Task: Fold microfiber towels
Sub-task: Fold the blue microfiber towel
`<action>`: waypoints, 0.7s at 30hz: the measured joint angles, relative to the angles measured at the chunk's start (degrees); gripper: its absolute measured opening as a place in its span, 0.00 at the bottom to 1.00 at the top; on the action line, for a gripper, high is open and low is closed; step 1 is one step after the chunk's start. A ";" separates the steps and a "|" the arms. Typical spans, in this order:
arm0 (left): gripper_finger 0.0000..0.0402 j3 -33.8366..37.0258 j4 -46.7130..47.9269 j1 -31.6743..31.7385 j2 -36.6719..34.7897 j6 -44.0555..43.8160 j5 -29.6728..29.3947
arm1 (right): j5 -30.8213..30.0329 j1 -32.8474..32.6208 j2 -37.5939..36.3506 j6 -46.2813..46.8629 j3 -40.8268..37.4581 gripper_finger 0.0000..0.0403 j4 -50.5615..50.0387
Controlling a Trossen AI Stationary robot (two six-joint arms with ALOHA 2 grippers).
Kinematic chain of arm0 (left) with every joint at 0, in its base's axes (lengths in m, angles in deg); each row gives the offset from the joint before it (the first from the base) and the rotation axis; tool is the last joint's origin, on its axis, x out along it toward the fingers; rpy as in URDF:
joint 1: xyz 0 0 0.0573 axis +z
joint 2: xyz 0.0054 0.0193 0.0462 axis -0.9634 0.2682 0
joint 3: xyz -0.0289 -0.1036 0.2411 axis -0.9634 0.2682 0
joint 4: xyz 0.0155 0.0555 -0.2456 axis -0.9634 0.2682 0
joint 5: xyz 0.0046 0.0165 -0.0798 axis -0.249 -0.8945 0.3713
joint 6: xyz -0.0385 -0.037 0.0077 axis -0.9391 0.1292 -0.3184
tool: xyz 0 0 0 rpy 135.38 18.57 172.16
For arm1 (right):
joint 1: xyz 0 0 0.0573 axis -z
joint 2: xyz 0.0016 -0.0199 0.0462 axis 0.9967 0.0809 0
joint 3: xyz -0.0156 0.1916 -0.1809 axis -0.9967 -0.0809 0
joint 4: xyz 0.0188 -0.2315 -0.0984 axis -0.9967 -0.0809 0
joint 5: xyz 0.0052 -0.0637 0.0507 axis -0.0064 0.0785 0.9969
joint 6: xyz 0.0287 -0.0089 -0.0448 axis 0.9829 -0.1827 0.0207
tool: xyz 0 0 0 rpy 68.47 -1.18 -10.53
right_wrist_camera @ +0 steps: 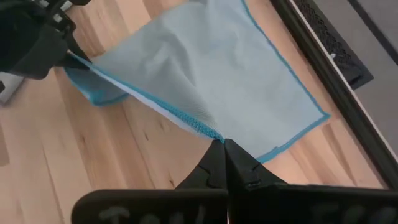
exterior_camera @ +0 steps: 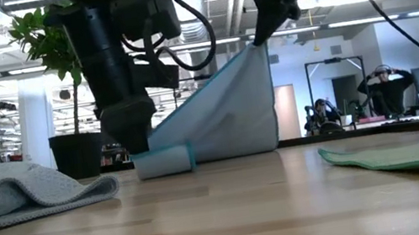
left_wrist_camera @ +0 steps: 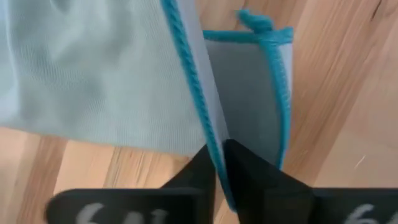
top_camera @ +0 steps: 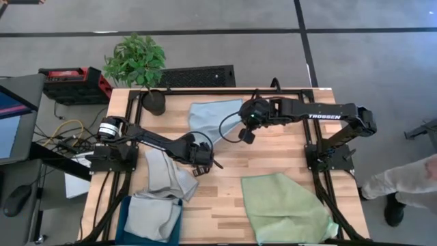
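The light blue towel lies with its far part on the table, and its near edge is raised between both grippers. My left gripper is shut on it low over the table. My right gripper is shut on it higher up. A pale grey towel lies crumpled at the near left. Another pale grey towel rests on the teal bin. The light green towel lies flat at the near right. My left gripper pinches the towel's blue-stitched edge between its two fingers, near a corner that is folded under. That end sits low, just above the table. My right gripper pinches the same stitched edge at the other near corner, between its two fingertips, from above. The corner is lifted clear. The edge runs nearly taut to my left gripper, and the cloth slopes down to the table behind.
A potted plant stands at the far left corner. A red box and cables lie off the table's left. A person stands beyond the right edge. Bare wood shows in the middle.
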 joint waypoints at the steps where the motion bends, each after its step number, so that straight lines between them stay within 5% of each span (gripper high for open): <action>1: 0.03 0.00 0.23 0.01 0.00 0.03 0.00 | -0.30 -0.02 0.00 -0.05 0.49 0.01 -0.74; 13: 0.00 -7.15 11.63 4.66 -5.35 8.10 -0.55 | -7.93 2.57 0.02 -1.46 7.73 0.01 -12.25; 21: 0.00 -11.92 15.91 14.81 -14.47 17.34 -3.49 | -14.25 7.79 0.02 -1.51 12.34 0.01 -16.36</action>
